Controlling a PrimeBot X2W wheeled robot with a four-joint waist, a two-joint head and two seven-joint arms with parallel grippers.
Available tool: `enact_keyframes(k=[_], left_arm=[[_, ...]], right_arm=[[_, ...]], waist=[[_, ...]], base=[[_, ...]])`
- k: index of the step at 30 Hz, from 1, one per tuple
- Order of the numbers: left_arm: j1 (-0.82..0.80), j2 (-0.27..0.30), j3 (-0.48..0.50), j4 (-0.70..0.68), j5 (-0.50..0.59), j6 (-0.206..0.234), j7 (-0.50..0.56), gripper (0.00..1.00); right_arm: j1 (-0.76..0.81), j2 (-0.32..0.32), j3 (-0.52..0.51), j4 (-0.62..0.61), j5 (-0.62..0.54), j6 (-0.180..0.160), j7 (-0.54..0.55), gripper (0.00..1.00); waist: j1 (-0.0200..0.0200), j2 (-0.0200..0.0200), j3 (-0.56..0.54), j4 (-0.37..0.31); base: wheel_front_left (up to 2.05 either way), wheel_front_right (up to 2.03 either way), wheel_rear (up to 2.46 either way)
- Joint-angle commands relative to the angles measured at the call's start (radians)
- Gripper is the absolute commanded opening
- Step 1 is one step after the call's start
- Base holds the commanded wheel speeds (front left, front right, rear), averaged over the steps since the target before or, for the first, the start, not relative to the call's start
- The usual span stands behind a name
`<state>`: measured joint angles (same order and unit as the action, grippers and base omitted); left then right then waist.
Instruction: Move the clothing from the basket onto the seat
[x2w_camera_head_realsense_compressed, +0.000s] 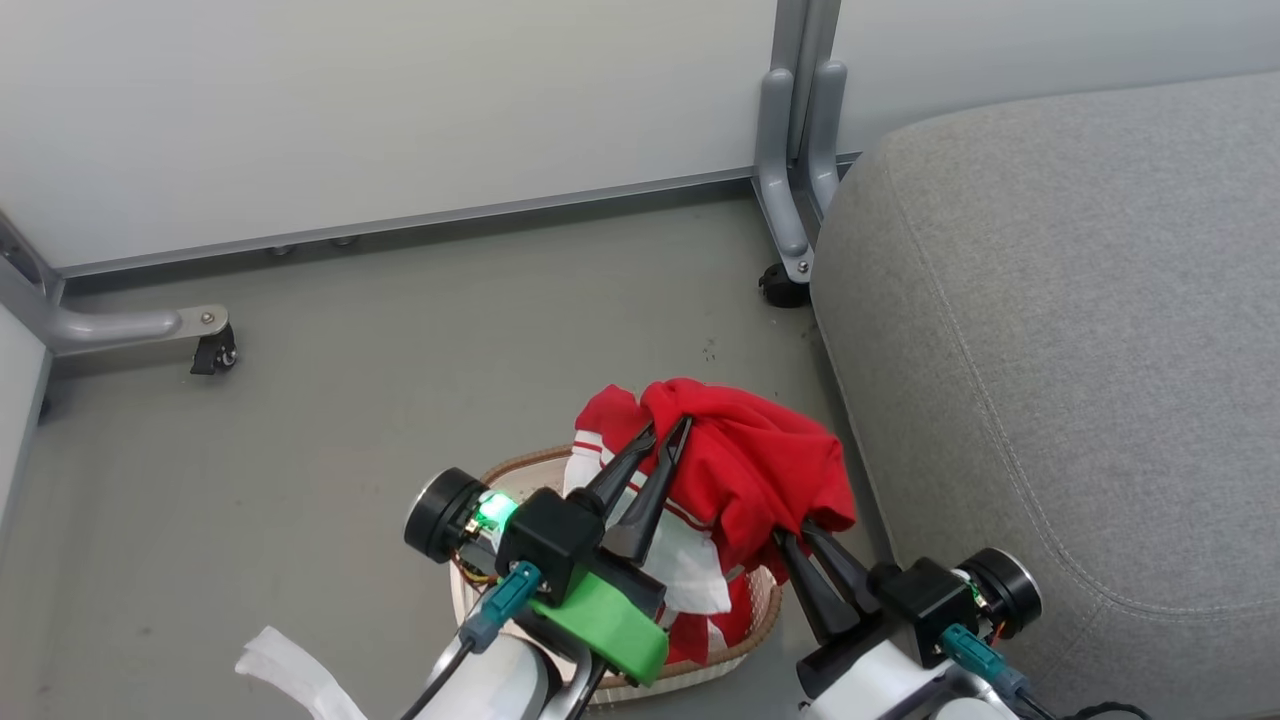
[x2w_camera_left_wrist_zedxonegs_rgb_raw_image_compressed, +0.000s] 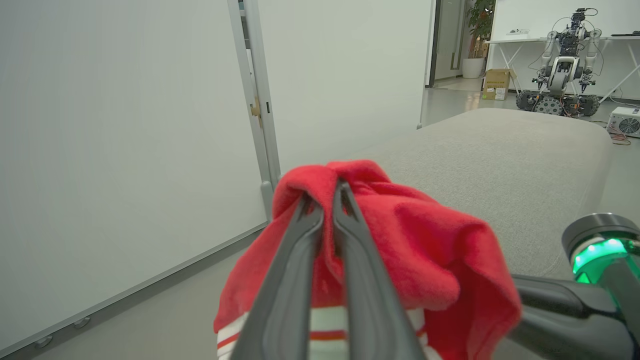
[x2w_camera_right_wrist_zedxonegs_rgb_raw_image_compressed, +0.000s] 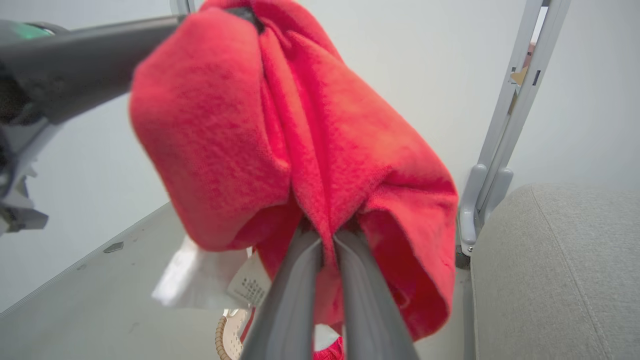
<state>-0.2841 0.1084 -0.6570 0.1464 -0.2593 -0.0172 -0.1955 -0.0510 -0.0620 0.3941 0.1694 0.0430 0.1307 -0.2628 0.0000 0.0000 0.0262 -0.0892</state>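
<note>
1. Above the basket (x2w_camera_head_realsense_compressed: 515, 466), at left, the left gripper (x2w_camera_head_realsense_compressed: 668, 428) has its fingers pinching the far top fold of the clothing (x2w_camera_head_realsense_compressed: 760, 470).
2. Right of it, the right gripper (x2w_camera_head_realsense_compressed: 795, 532) has its fingers clamping the same red garment's near lower edge.
3. Rightmost, the seat (x2w_camera_head_realsense_compressed: 1050, 300) lies beside the basket.

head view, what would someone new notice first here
The bright red clothing stands out, bunched above the basket at lower centre. The left gripper and right gripper are each shut on a fold of it. Next comes the big grey seat, which takes up the right side, close beside the basket.
</note>
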Motion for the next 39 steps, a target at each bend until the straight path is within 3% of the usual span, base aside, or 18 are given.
enact_keyframes(k=[1, 16, 28, 39], left_arm=[[-0.02, 0.008, 0.003, 0.003, 0.001, 0.009, -0.008, 1.0], [0.013, 0.03, 0.03, 0.036, -0.016, 0.043, -0.034, 1.0], [0.065, 0.055, 0.06, 0.077, -0.009, 0.074, -0.063, 1.0], [0.134, 0.068, 0.129, 0.011, 0.017, 0.083, -0.069, 1.0]], right_arm=[[0.009, 0.001, -0.005, -0.002, 0.01, 0.0, -0.003, 0.0], [0.011, 0.006, -0.032, -0.011, 0.035, 0.0, -0.003, 0.0], [0.023, 0.01, -0.114, -0.036, 0.032, 0.0, -0.003, 0.0], [0.061, 0.01, -0.176, -0.154, 0.049, 0.0, -0.003, 0.0]], waist=[[0.0, 0.0, 0.005, 0.001], [0.0, 0.0, 0.024, -0.005], [0.0, 0.0, 0.039, -0.021], [0.0, 0.0, 0.072, -0.135]], base=[[0.0, 0.0, 0.0], [0.0, 0.0, 0.0], [0.0, 0.0, 0.0], [0.0, 0.0, 0.0]])
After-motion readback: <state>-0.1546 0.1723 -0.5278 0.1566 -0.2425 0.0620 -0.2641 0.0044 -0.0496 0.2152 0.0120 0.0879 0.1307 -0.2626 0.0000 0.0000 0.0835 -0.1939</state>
